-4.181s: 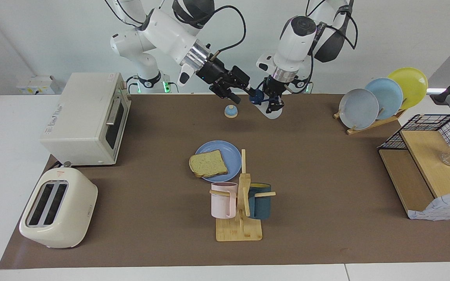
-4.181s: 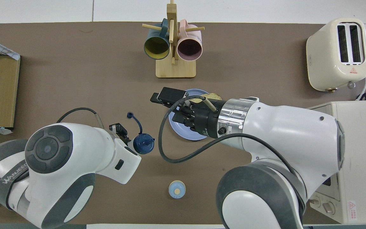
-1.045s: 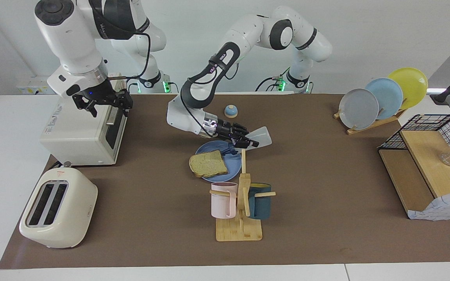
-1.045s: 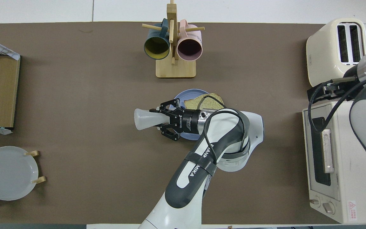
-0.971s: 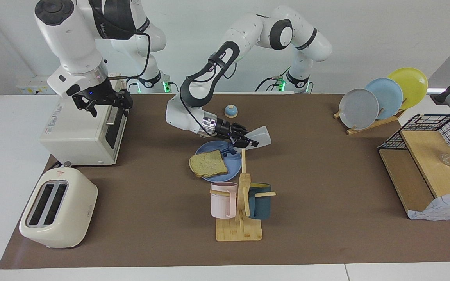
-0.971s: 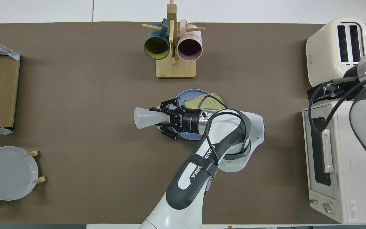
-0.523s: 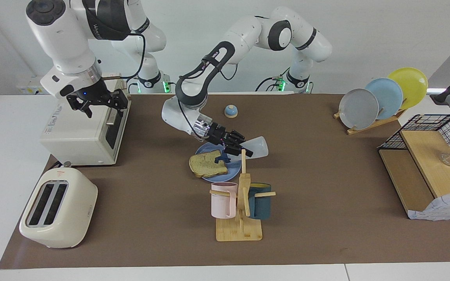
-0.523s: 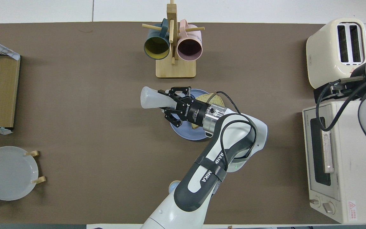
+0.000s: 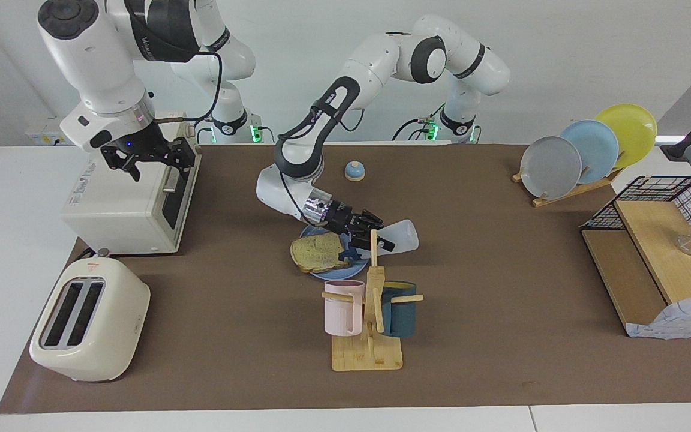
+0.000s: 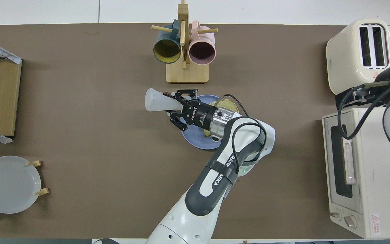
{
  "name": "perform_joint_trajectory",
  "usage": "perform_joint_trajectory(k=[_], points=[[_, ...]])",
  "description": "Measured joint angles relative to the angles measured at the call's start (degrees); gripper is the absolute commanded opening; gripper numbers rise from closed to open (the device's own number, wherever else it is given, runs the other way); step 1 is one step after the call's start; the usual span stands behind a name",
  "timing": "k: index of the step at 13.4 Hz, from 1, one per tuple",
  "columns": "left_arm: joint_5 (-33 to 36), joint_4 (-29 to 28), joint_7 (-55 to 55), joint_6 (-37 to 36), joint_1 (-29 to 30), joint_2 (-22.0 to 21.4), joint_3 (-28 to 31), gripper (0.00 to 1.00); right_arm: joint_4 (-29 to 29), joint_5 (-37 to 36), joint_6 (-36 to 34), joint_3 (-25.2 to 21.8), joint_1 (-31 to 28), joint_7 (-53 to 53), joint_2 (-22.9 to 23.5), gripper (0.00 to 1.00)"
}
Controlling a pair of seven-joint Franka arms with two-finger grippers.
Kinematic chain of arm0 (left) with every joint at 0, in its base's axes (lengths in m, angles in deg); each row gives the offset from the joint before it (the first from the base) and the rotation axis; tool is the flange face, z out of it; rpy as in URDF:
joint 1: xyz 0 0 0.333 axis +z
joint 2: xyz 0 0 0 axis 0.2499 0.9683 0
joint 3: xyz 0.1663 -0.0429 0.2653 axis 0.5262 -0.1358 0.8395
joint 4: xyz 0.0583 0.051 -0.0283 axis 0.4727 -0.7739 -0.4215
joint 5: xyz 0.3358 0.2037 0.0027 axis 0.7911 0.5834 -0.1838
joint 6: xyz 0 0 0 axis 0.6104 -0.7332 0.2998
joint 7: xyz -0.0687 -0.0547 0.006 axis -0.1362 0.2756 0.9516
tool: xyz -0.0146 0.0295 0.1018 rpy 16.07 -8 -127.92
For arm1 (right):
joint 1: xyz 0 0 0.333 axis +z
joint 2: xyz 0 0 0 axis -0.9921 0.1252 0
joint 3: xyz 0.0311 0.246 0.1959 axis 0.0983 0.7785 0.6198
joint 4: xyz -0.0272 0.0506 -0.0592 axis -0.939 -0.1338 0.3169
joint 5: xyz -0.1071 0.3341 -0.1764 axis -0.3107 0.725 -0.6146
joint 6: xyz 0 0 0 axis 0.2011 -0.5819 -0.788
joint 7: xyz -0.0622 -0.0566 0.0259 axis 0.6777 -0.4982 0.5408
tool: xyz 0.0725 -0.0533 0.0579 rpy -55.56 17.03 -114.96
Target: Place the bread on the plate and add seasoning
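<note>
Right now your left gripper (image 9: pixel 368 233) is clamped on the seasoning bottle (image 9: pixel 398 231), holding it tipped on its side in the air over the edge of the blue plate (image 9: pixel 327 273), base pointing toward the left arm's end of the table. From overhead you can see the fingers (image 10: pixel 178 96) closed around the bottle's neck, with the translucent body (image 10: pixel 157 101) sticking out past the plate's rim (image 10: pixel 195 142). The dark nozzle cap (image 9: pixel 351 255) points down at the slice of toasted bread (image 9: pixel 317 251); you cannot tell whether it touches the slice. That bread lies flat on the plate, overhanging its rim toward the right arm's end of the table. The plate sits mid-table, just nearer to the robots than the wooden mug rack (image 9: pixel 369 324) with its pink mug (image 9: pixel 341 307) and dark teal mug (image 9: pixel 399 309).

Your right gripper (image 9: pixel 149 154) waits with its fingers spread apart, above the top of the white toaster oven (image 9: pixel 123 192). The cream toaster (image 9: pixel 84 321) stands farther from the robots than the oven, and the small blue-domed bell (image 9: pixel 354 171) sits close to the robots.
</note>
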Motion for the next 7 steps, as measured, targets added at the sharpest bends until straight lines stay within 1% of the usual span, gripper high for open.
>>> perform_joint_trajectory(k=[5, 7], points=[[0.0, 0.0, 0.0, -0.6, -3.8, 0.0, -0.2, 0.00, 0.0, 0.0, 0.0, 0.0, 0.0, -0.2, 0.0, 1.00], [0.0, 0.0, 0.0, -0.7, -4.0, 0.0, -0.1, 0.00, 0.0, 0.0, 0.0, 0.0, -0.1, -0.2, 0.0, 1.00]])
